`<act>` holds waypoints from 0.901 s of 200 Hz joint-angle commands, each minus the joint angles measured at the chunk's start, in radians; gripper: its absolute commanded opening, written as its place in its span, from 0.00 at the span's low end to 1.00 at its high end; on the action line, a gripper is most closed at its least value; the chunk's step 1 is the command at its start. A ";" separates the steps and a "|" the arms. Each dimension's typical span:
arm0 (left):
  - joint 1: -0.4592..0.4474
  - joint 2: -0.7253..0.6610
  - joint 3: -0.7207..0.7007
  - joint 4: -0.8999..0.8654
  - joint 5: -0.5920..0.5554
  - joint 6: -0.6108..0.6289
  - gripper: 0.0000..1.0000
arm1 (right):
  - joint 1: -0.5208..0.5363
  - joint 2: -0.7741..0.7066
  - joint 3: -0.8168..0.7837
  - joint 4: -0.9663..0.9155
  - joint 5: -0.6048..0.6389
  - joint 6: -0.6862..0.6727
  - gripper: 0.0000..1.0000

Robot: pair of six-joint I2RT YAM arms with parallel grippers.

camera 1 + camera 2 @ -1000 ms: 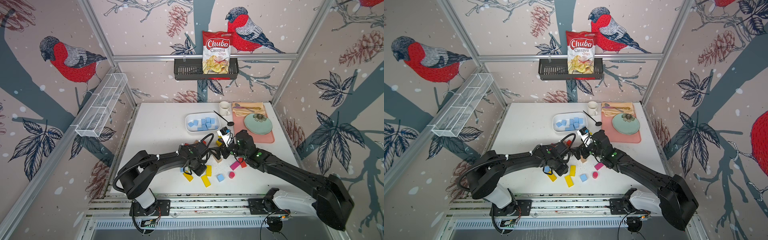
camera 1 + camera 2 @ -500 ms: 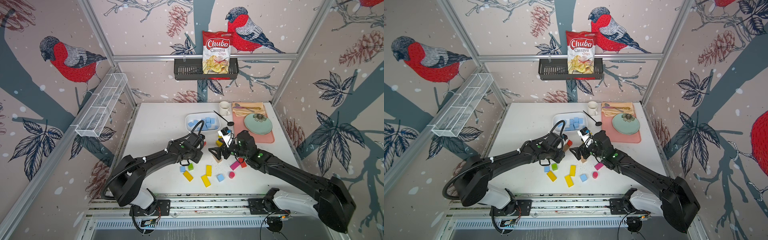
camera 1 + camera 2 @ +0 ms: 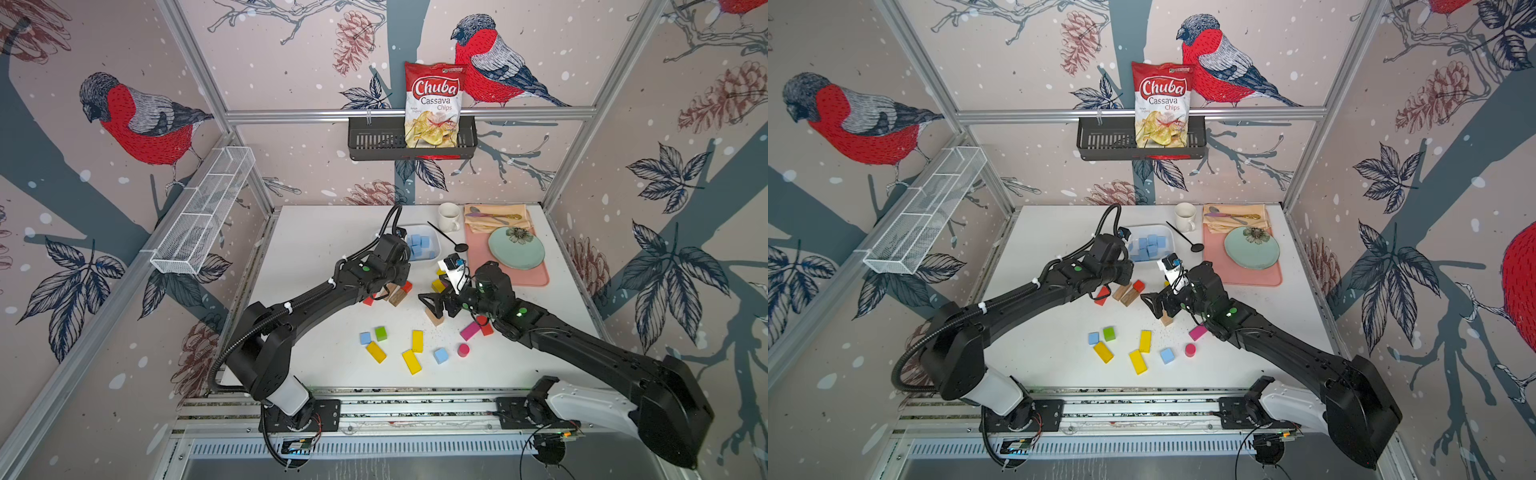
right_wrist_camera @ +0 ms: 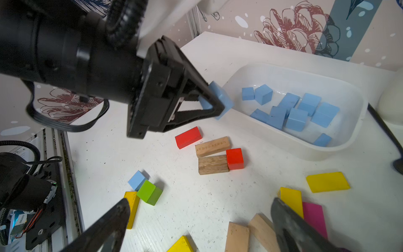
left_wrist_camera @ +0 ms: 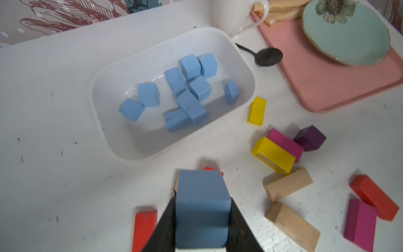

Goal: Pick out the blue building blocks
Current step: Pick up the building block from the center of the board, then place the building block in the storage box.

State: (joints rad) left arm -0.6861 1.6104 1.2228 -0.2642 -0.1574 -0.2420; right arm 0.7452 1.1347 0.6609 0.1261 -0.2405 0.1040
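Now, your left jaws are clamped on a blue block (image 5: pixel 202 207), held above the tabletop (image 5: pixel 54 174) just short of the white tub (image 5: pixel 135 74), whose near rim lies straight ahead of it, while your right jaws hang wide apart and empty.

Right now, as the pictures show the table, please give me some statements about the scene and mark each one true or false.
1. The left claw holds a blue block. True.
2. The right claw is shut on a yellow block. False: that claw stands open and empty.
3. The white bin holds only blue blocks. True.
4. No blue block lies outside the bin. False: two blue cubes lie on the table.
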 commanded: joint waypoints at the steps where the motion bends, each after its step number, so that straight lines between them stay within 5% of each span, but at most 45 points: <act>1: 0.019 0.054 0.072 0.062 0.003 -0.042 0.00 | 0.000 -0.009 -0.004 0.023 0.029 -0.011 0.99; 180: 0.115 0.458 0.370 0.032 0.119 -0.112 0.00 | 0.009 0.039 0.008 -0.016 0.025 -0.024 1.00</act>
State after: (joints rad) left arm -0.5724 2.0521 1.5772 -0.2451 -0.0513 -0.3397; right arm 0.7502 1.1717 0.6598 0.1123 -0.2031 0.0998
